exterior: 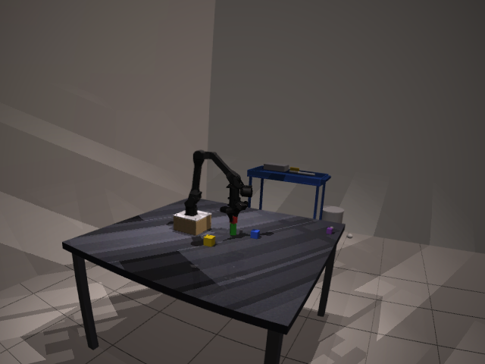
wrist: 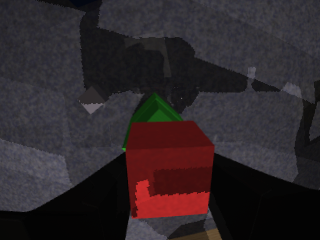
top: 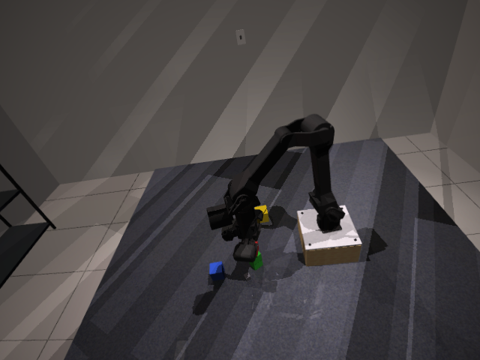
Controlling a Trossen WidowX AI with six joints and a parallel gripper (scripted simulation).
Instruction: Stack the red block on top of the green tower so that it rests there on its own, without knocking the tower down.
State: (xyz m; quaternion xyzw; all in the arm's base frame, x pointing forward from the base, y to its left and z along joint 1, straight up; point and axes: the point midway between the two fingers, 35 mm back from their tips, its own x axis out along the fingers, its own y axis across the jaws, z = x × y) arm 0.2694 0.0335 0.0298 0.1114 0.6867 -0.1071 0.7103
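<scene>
jaws pinching the red block (wrist: 170, 168), held directly over the green tower (exterior: 233, 229). from the exterior view the two look touching or nearly so, can't tell which. blue block (top: 216, 270) and yellow block (exterior: 209, 240) sit apart on the counter (exterior: 242, 274).

From my remote station: table top (exterior: 242, 274) reads as dark grey, grainy, carpet-like cloth, matt, streaked in lighter bands. Arm (exterior: 219, 162) matt black, smooth, plastic-looking casing. Base box (top: 331, 253) shows wood-grain sides under flat white top plate. Red block (wrist: 170, 170), green tower (exterior: 233, 229), blue block (top: 216, 270), yellow block (exterior: 209, 240): smooth, flat colour, no gloss. Floor (exterior: 391, 305) pale tile, faint sheen.
</scene>
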